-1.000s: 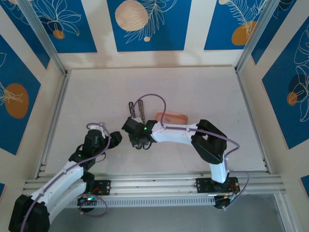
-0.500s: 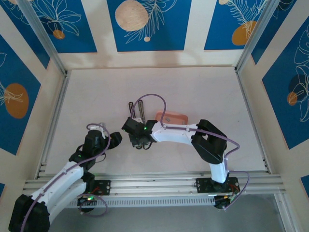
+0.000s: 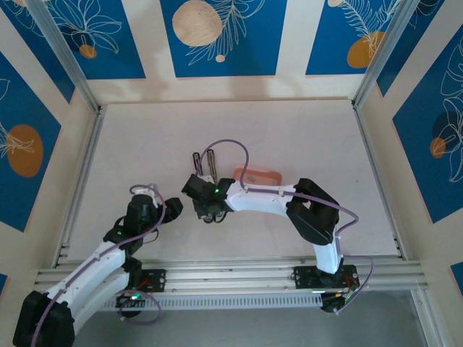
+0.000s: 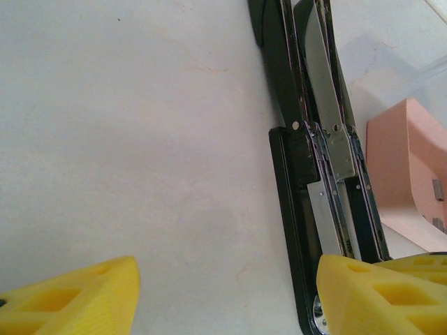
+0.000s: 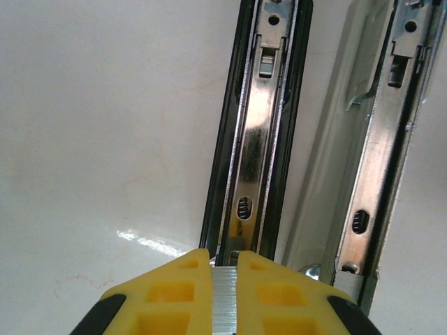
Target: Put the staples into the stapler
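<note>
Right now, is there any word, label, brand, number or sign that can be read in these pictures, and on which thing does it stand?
None can be read.
The stapler shows bare metal with slots and holes, no print.
The staples are plain.
The tray is plain pink.
The wall panels carry only drawn leaves and circles, no letters.

1. You're facing a pale, evenly lit table top (image 3: pixel 289 137).
2. Around you, cream walls (image 3: pixel 291 43) carry blue panels (image 3: pixel 239 50) painted with white leaves and orange and beige circles.
3. Metal rails (image 3: pixel 231 269) run along the table's near edge.
</note>
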Action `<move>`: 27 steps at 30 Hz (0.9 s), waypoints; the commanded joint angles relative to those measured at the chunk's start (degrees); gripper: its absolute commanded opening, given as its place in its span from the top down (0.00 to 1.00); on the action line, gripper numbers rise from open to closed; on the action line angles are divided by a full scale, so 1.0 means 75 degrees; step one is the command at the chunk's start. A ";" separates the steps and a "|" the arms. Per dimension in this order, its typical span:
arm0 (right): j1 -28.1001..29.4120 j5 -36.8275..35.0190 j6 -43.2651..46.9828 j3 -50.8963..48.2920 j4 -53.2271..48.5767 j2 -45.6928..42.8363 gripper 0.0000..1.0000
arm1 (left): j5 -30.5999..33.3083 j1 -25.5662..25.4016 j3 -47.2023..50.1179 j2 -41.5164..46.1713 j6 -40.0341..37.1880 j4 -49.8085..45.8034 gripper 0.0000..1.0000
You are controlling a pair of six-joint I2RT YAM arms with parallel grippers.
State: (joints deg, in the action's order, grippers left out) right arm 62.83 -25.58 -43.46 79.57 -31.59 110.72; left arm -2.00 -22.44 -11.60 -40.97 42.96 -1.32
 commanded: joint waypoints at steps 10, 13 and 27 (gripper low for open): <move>-0.0181 -0.0134 0.0012 0.0259 -0.0100 0.0209 0.89 | 0.0149 0.0139 0.0101 0.0047 -0.0173 0.0087 0.32; -0.0212 -0.0099 0.0035 0.0267 -0.0089 0.0255 0.89 | 0.0149 0.0144 0.0099 0.0037 -0.0203 0.0083 0.32; -0.0186 0.0040 0.0050 0.0255 -0.0097 0.0213 0.89 | 0.0116 0.0168 0.0083 -0.0102 -0.0217 0.0222 0.32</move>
State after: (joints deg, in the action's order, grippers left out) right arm 61.36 -25.52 -43.38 80.31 -31.38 112.44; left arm -1.78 -21.96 -11.60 -41.50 42.92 -0.91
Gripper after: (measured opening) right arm 0.116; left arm 0.681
